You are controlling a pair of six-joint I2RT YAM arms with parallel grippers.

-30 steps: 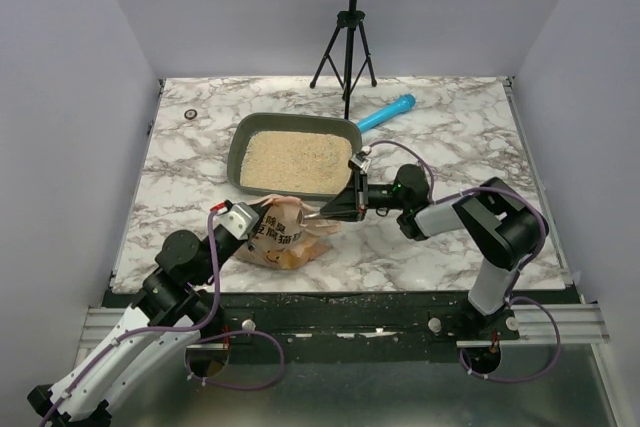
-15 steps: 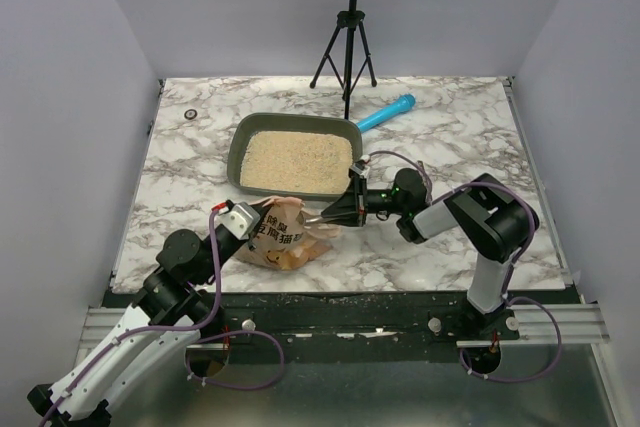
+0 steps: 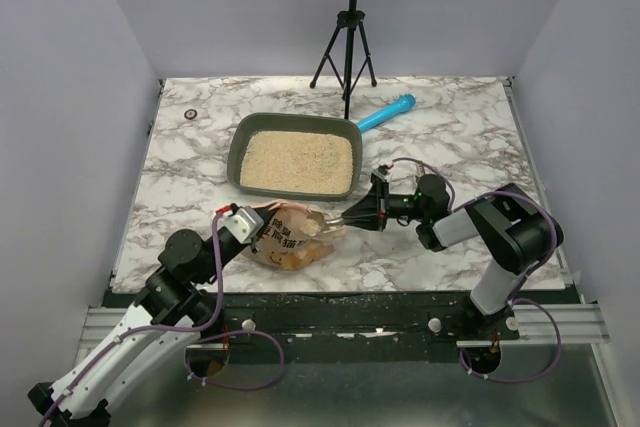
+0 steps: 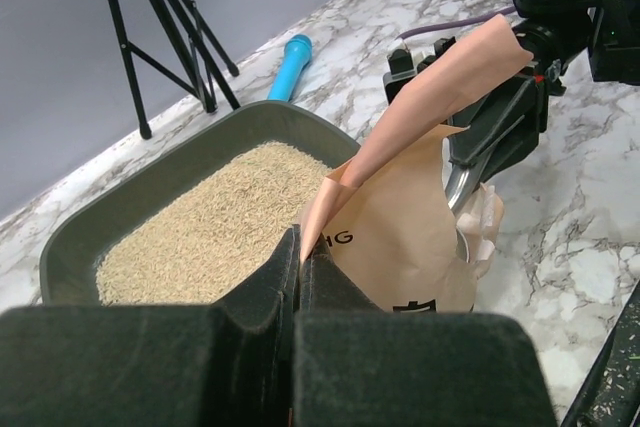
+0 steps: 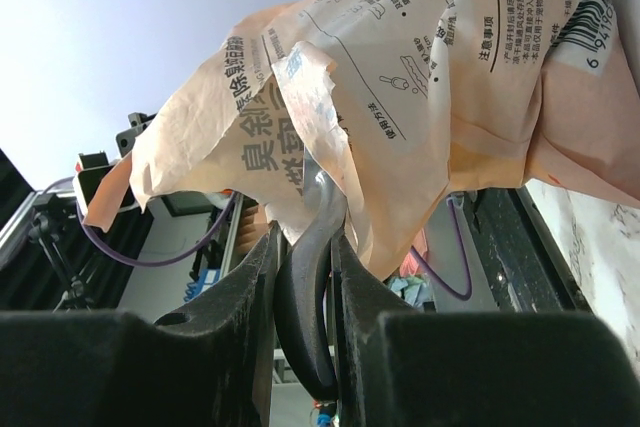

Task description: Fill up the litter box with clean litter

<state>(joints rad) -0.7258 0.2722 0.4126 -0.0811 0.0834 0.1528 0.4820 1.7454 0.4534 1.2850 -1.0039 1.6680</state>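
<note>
The marble table carries everything. The litter box sits flat near the table's centre. It is a rigid tray, and the load already inside it probably keeps it in place, so it needs no holding. The clean litter covers its floor in a pale, fairly even layer that lies below the rim. The printed bag lies just on the near side of the box, with its mouth turned toward the right arm. Judge the bag as thin, crinkly paper: it is limp, sags where unsupported and is slippery under a light pinch. Take hold of it at the torn mouth edge, where a folded lip gives some thickness. The left fingers are closed tight on that lip and hold the mouth up and open. Judge the litter as loose, dry grain: it flows and spills at any tilt and cannot be gripped directly. Carry it only in a vessel kept level. The metal scoop reaches into the bag mouth. It is stiff and light, and it is best held by the handle, well back from the bowl. The right fingers stand narrow, clamped on that dark handle.
</note>
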